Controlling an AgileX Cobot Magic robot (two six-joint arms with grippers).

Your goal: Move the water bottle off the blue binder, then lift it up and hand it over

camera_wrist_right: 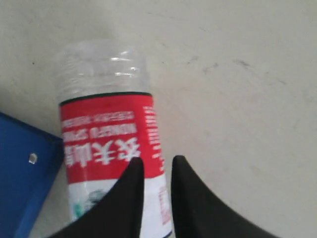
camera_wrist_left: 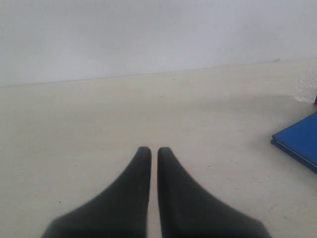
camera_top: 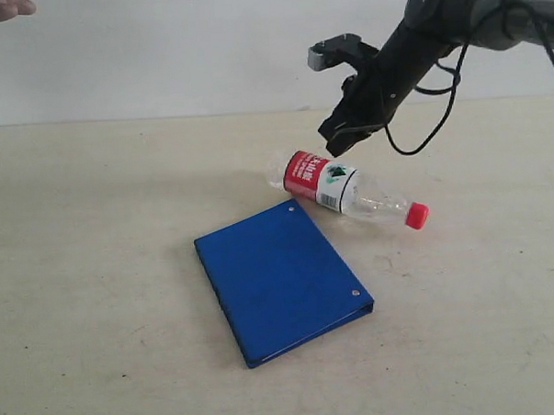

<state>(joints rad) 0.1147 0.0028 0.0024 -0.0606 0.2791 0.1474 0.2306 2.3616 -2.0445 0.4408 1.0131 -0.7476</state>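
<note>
The water bottle [camera_top: 345,188] lies on its side on the table, just past the far corner of the blue binder [camera_top: 280,279], with its red cap [camera_top: 417,215] pointing right. My right gripper [camera_top: 334,142] hovers just above the bottle's label end. In the right wrist view its fingers [camera_wrist_right: 157,161] stand almost together over the red label of the bottle [camera_wrist_right: 106,124], holding nothing, and a binder corner [camera_wrist_right: 22,183] shows beside it. My left gripper [camera_wrist_left: 154,148] is shut and empty, high over bare table. The binder edge [camera_wrist_left: 299,141] and the bottle's base [camera_wrist_left: 306,89] show at that view's side.
A person's hand [camera_top: 2,8] shows at the top left corner of the exterior view. The beige table [camera_top: 96,270] stretches to a white wall behind. The left arm is out of the exterior view.
</note>
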